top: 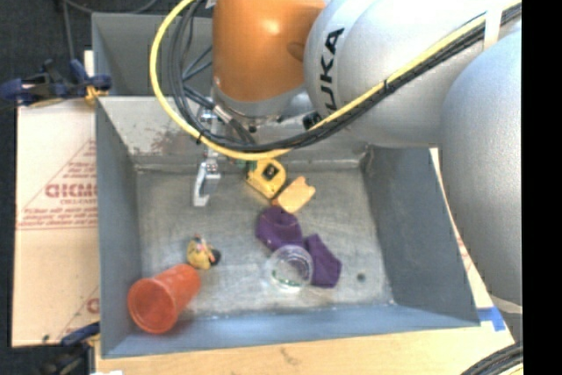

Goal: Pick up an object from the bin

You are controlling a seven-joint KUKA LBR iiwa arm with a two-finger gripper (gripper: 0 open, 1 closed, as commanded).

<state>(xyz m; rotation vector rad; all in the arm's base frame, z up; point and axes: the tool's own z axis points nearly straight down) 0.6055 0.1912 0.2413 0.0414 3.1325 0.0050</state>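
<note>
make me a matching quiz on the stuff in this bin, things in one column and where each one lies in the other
Things:
1 orange cup
2 purple cloth
3 yellow block with a black square
4 small yellow toy

Places:
A mid-floor, overlapped by a clear cup
B alone, just beyond the orange cup
C on its side in the bin's near left corner
D by the far wall, beside a tan piece

Pairs: 1-C, 2-A, 3-D, 4-B

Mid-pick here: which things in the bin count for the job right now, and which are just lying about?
In play: gripper, over a bare patch of the bin floor; yellow block, nearest to it.
Lying about: tan piece, purple cloth, clear cup, small yellow toy, orange cup.
</note>
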